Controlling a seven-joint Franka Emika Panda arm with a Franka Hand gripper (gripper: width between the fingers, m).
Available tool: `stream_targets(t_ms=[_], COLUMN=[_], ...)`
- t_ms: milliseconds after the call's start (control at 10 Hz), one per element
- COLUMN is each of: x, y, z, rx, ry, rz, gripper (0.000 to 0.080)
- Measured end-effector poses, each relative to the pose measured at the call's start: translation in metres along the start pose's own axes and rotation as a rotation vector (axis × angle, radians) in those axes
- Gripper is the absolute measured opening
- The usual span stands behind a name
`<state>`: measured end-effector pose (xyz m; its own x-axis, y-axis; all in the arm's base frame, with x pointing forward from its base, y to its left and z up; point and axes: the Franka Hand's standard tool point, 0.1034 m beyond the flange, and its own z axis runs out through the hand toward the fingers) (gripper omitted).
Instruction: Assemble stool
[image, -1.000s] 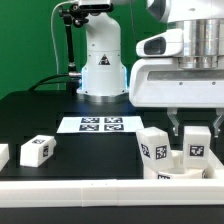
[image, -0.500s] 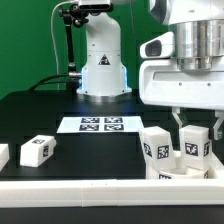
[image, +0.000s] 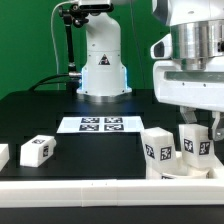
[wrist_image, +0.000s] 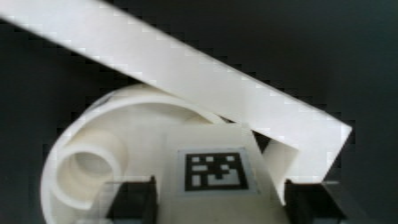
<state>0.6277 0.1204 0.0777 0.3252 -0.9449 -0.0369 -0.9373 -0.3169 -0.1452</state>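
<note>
My gripper (image: 198, 130) hangs at the exterior view's right, its fingers on either side of an upright white tagged leg (image: 198, 147), and is shut on it. In the wrist view the fingertips (wrist_image: 128, 200) flank the leg's tagged face (wrist_image: 217, 170); my gripper (wrist_image: 217, 202) sits over the round white seat disc (wrist_image: 107, 135). The seat (image: 178, 171) lies low at the front right, partly hidden. A second leg (image: 157, 146) stands just beside the held one. Another leg (image: 36, 150) lies at the front left, and one more (image: 2, 155) is cut off by the left edge.
The marker board (image: 100, 124) lies mid-table before the arm's white base (image: 100, 65). A long white border rail (image: 90, 190) runs along the front edge; a rail (wrist_image: 214, 70) crosses the wrist view diagonally beside the seat.
My gripper body has shifted toward the exterior view's right over the held leg. The leg has stayed at nearly the same spot, turning in place. The second standing leg has shifted slightly right; the other legs have not moved.
</note>
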Motion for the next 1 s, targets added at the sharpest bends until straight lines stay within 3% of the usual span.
stream_targets(t_ms=[600,1000], x=[0.0053,0.0049], y=[-0.0012,-0.0012], z=[0.0009,0.0023], rx=[0.055,0.054], ry=[-0.067,-0.099], rz=[0.551,0.811], gripper=[0.0343,0.0343])
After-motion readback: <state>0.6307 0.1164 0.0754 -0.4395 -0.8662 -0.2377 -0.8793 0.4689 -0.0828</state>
